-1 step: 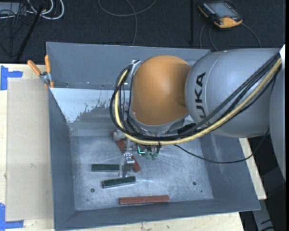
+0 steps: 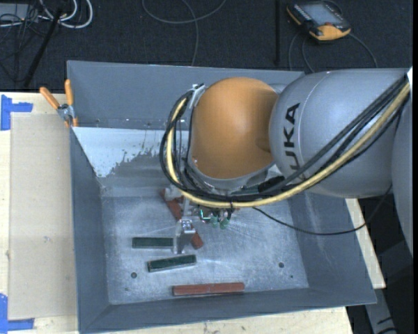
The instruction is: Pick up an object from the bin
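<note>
Reaching in from the right, a grey robot arm (image 2: 334,138) with a rounded orange wrist cover (image 2: 230,127) held its tool (image 2: 187,234) low over the floor of a grey metal bin (image 2: 83,256). The tool sat at the right end of a dark green flat bar (image 2: 152,242), with a small reddish-brown block (image 2: 196,241) just beside it on the other side. Whether the tool was open or closed could not be told, and nothing could be seen in its hold. A second dark green flat bar (image 2: 171,262) lay just below, and a long reddish-brown strip (image 2: 207,289) lay nearer the front wall. Judging by this, the task was at the grasp stage, with nothing lifted yet. The next move would call for closing squarely on one piece, likely the bar end or the block, then rising straight up. Black letters "KA" could be read on the arm's casing. No writing could be made out on the pieces.
</note>
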Controlling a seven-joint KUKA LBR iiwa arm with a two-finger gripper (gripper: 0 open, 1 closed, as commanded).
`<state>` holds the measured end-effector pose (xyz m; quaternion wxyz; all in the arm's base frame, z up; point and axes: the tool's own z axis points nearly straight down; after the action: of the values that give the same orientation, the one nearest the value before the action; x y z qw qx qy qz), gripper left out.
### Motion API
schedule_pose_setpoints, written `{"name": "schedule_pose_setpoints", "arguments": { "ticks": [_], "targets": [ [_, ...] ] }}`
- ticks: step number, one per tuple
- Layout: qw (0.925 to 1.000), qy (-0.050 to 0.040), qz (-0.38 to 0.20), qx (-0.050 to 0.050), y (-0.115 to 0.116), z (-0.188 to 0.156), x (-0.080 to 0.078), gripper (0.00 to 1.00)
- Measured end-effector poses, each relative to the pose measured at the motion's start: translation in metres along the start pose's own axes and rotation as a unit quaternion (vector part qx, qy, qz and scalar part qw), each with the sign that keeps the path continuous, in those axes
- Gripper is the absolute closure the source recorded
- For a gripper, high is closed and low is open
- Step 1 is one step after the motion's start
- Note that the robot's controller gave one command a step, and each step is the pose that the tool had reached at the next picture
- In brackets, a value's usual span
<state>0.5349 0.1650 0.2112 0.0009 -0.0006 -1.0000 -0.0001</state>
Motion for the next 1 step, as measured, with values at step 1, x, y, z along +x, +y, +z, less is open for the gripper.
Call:
{"name": "schedule_pose_setpoints", "arguments": {
  "ticks": [1],
  "targets": [
    [0.9999, -0.0041, -0.010, -0.001, 0.0020, 0.0427, -0.0020, 0.00]
  ]
}}
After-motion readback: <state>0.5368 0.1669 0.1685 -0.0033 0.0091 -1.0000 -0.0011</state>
